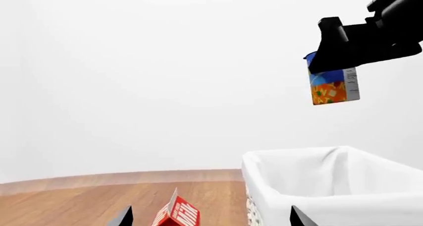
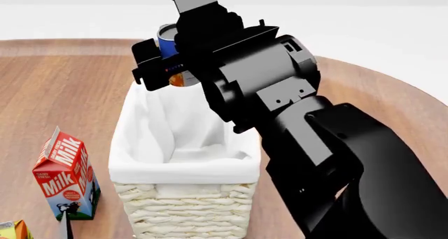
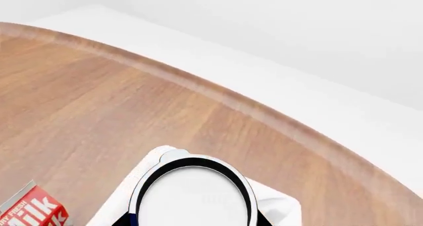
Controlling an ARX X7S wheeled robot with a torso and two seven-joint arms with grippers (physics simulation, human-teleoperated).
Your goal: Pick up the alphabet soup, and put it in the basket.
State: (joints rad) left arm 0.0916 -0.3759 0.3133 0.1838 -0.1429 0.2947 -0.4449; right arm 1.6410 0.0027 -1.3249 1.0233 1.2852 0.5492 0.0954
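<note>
Because it must drop inside, the alphabet soup (image 1: 334, 85) is held pinched in the right pincer (image 2: 168, 66) above the far end of the basket (image 2: 183, 194). The left pincer (image 1: 208, 218) is kept low, tips spread, near the milk carton (image 2: 66, 176) on the bench (image 2: 56, 92).

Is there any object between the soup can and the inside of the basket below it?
Nothing visible is in the way. The right gripper holds the alphabet soup in the air above the far end of the basket, whose visible lined interior shows nothing inside. The milk carton stands outside, beside the basket.
</note>
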